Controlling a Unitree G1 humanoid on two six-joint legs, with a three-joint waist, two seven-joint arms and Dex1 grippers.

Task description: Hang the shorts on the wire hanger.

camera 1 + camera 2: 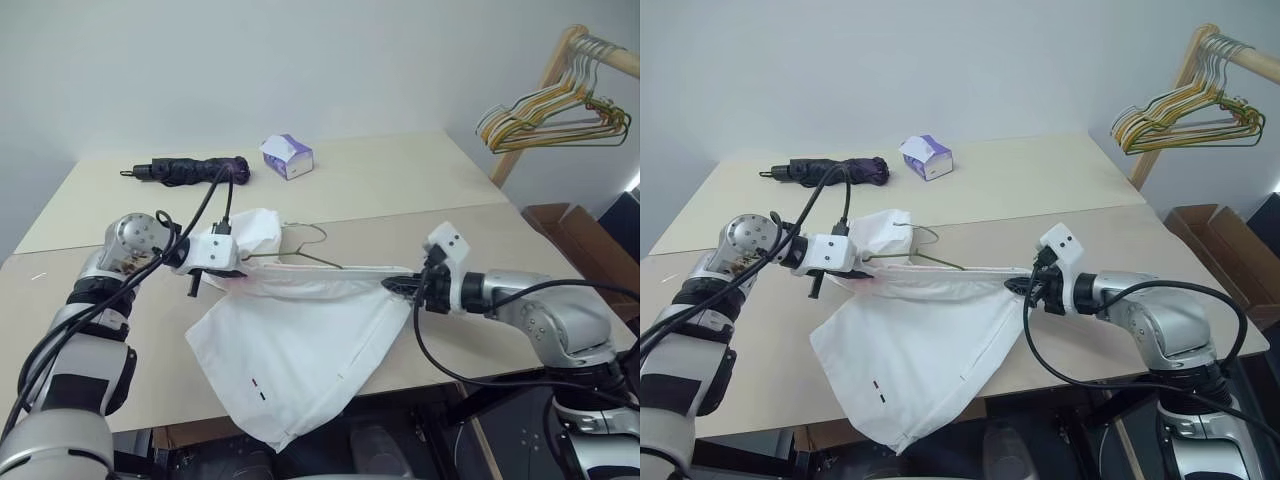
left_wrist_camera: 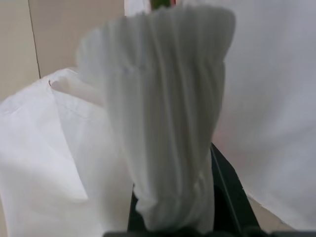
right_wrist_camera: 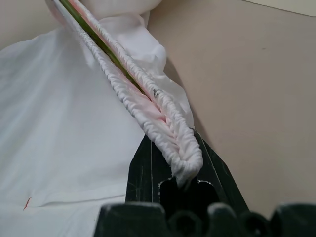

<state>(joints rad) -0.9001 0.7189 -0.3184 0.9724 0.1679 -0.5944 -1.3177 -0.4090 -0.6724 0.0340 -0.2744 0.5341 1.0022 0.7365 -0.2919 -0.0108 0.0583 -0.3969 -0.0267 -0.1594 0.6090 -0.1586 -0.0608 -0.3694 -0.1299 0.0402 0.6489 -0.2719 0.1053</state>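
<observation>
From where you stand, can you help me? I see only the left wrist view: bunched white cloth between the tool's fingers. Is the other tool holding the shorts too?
Observer: Yes. The right tool is shut on the other end of the waistband of the shorts, and the band is stretched between the two tools.
Operator: Where is the wire hanger?
Observer: The wire hanger lies along the stretched waistband; its hook sticks out above the cloth, near the left tool.
Operator: Do the shorts lie on the table?
Observer: Partly. The legs spread over the table, and the lower hem hangs over its near edge.
</observation>
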